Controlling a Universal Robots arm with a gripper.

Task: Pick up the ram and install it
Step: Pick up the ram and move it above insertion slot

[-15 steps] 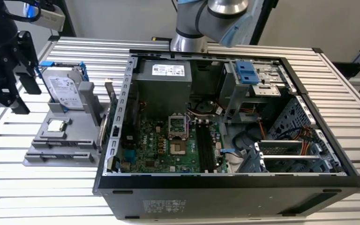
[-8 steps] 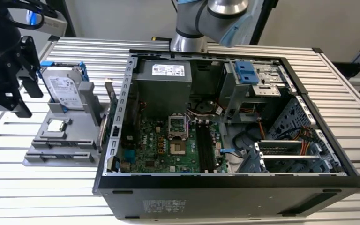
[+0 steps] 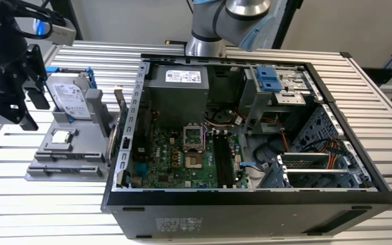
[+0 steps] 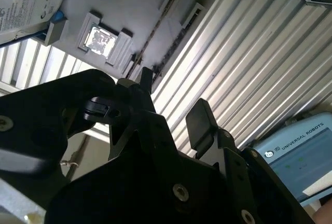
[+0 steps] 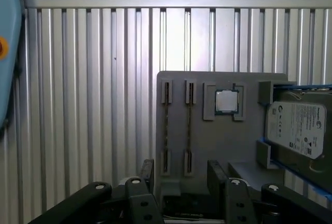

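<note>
The ram (image 5: 166, 128) stands on edge in the grey holder (image 5: 233, 141); its long axis runs nine-to-three o'clock in the exterior view. The gripper (image 5: 181, 177) hangs over the holder, released and empty.

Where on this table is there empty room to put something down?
The ribbed silver table is bare on the exterior view's right of the open black computer case, and on the near side of the grey parts holder. It is crowded inside the case and on the holder.
</note>
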